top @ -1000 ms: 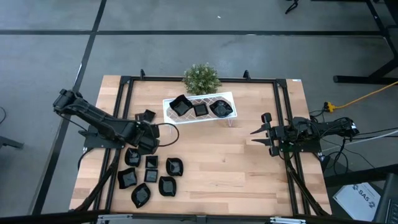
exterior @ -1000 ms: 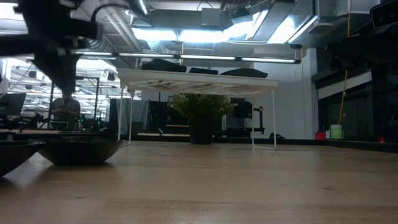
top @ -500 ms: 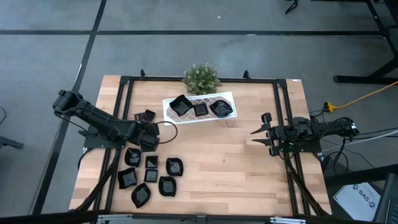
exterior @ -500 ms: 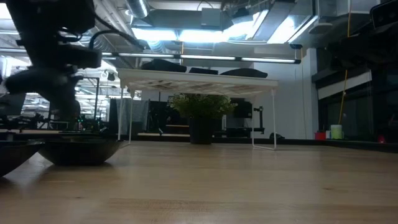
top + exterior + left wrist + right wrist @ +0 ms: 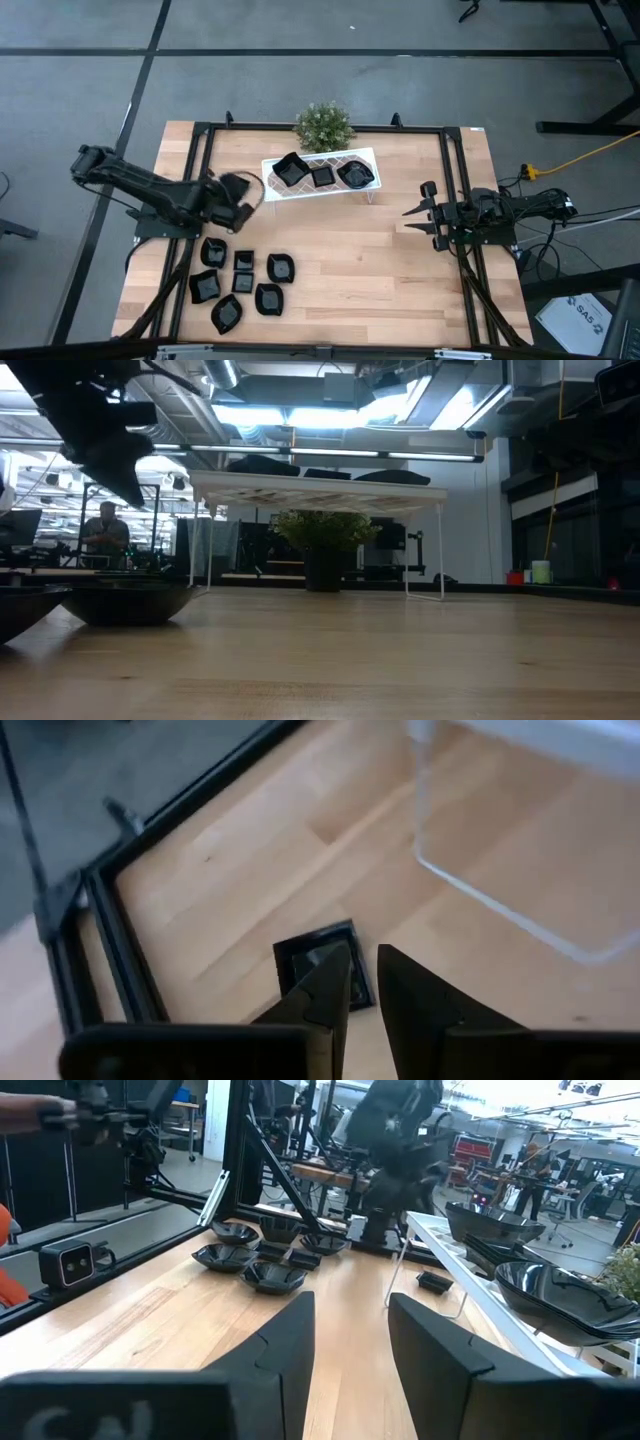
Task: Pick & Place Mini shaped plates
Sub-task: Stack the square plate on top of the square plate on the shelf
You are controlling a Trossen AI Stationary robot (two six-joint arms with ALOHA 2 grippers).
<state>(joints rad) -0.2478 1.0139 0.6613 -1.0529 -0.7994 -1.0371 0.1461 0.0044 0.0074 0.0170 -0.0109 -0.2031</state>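
- Claw of the left arm [image 5: 240, 190] hangs over the surface's left side, just off the white rack's left end; in the left wrist view its two dark fingers [image 5: 325, 990] stand close with only a narrow gap between them, gripping nothing.
- Right beneath those fingertips lies one small square plate [image 5: 318, 963], glossy black with a raised rim, flat on the wooden surface [image 5: 400, 260] and partly hidden by the fingers.
- On top of the white rack [image 5: 365, 155] sit three more black plates in a row: a larger angular one [image 5: 291, 170], a small square one [image 5: 322, 177] and a rounder one [image 5: 355, 175].
- A cluster of black plates [image 5: 243, 280] lies on the surface's near-left part, below the left arm; they are shiny, shallow and of mixed shapes, some square, some rounded or leaf-like.
- In the low view two of these dishes [image 5: 125, 603] show as dark shallow bowls at the left edge.
- Right claw [image 5: 412, 215] rests at the surface's right side, well apart from all plates, fingers spread apart and empty.
- A small green plant [image 5: 323, 125] stands just behind the rack.
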